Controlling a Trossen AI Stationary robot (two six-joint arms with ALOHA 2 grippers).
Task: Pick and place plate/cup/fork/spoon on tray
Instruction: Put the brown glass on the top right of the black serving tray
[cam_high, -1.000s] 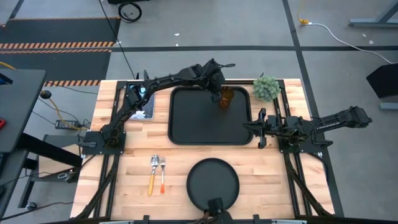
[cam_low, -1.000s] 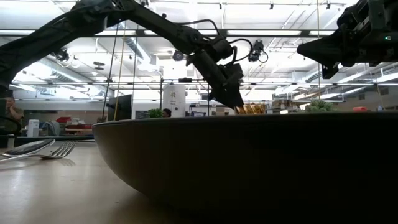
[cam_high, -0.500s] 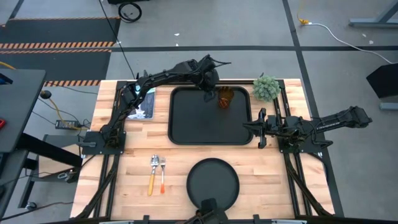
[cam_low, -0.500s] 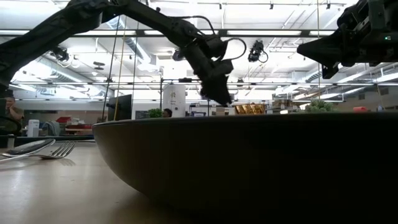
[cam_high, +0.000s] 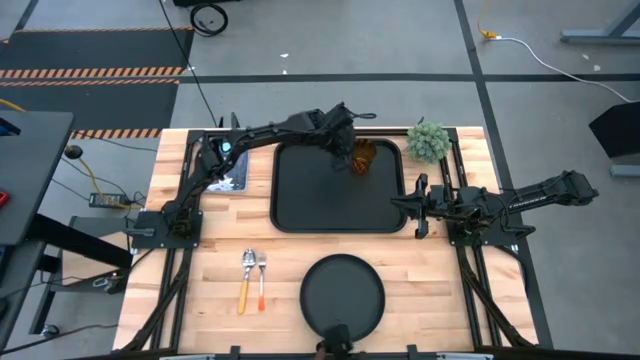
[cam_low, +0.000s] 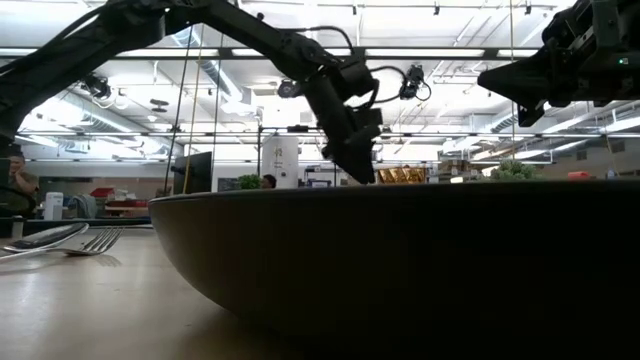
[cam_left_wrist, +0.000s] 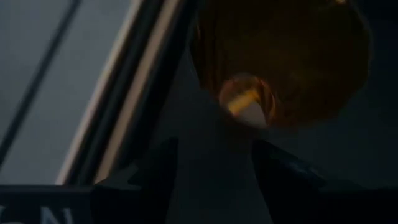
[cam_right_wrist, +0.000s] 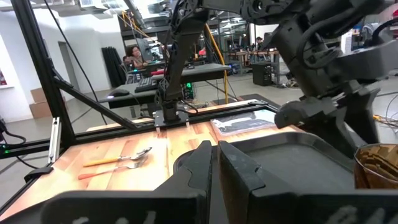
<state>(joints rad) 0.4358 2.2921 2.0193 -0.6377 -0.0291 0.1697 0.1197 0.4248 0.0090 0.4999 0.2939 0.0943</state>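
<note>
Cup (cam_high: 362, 156) stands on the tray (cam_high: 310, 200), left end effector (cam_high: 341, 152) spread, just beside it, holding nothing.

1. Wooden table (cam_high: 200, 300) – butcher-block top, on grey concrete floor (cam_high: 400, 40).
2. Beyond the table: hazard-striped mat (cam_high: 90, 72), white cable (cam_high: 530, 50).
3. Behind the table – ceiling strip lights (cam_low: 430, 52), desks (cam_right_wrist: 186, 71), seated person (cam_right_wrist: 132, 56).
</note>
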